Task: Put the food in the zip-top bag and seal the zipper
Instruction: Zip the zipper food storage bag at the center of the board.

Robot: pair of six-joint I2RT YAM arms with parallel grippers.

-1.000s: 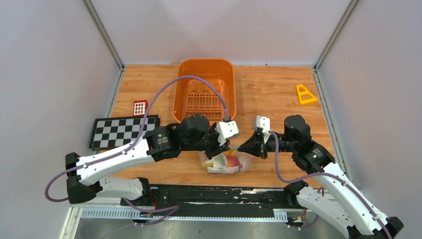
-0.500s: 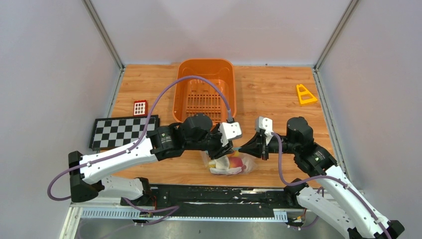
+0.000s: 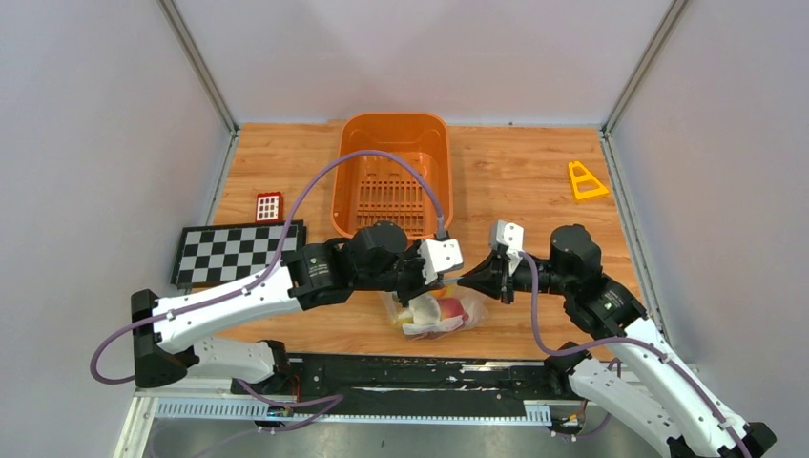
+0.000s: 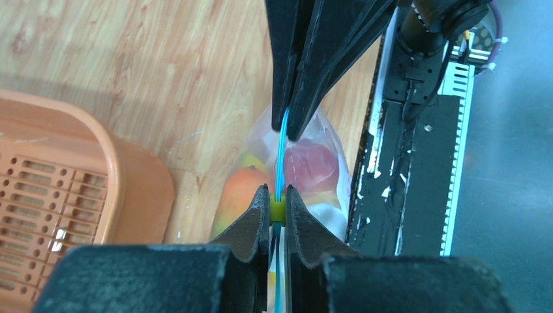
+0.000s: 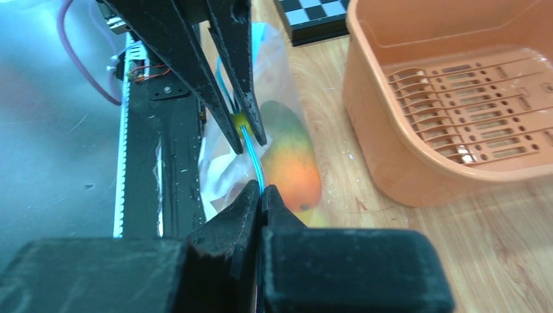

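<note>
From the top view, the zip-top bag [image 3: 434, 317] holding the food [image 3: 448, 309] lies just nearside of the orange basket [image 3: 348, 186], by the table's [image 3: 534, 181] near edge. Open wood stretches to the basket's right. The left gripper [image 3: 444, 279] and right gripper [image 3: 466, 279] meet above the bag.

In the left wrist view, the left jaws are clamped on a yellow-green slider [image 4: 277, 210] on the teal zipper [image 4: 281, 153]. The bag sits between the basket's corner and a black rail [image 4: 398, 195].

In the right wrist view, the right jaws are pinched together on the zipper, which runs taut between both grippers.
</note>
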